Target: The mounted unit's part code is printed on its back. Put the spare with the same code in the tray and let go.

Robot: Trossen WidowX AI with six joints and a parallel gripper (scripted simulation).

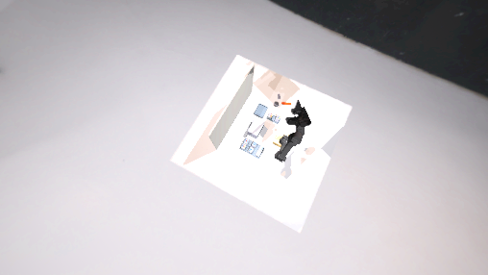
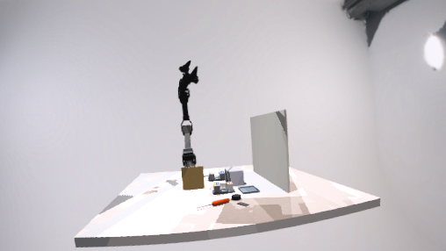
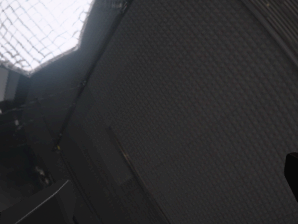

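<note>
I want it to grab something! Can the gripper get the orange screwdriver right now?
Probably not yet: the gripper is open and empty, raised high above the table, pointing upward. Nothing seems to block the screwdriver.

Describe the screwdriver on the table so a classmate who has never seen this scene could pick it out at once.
Start at the tall grey panel standing upright on the white table. In the exterior view, look toward the table's near edge, past the cluster of small grey parts, to the screwdriver lying flat beside a small black piece. Its orange handle is the only bright colour there.
</note>
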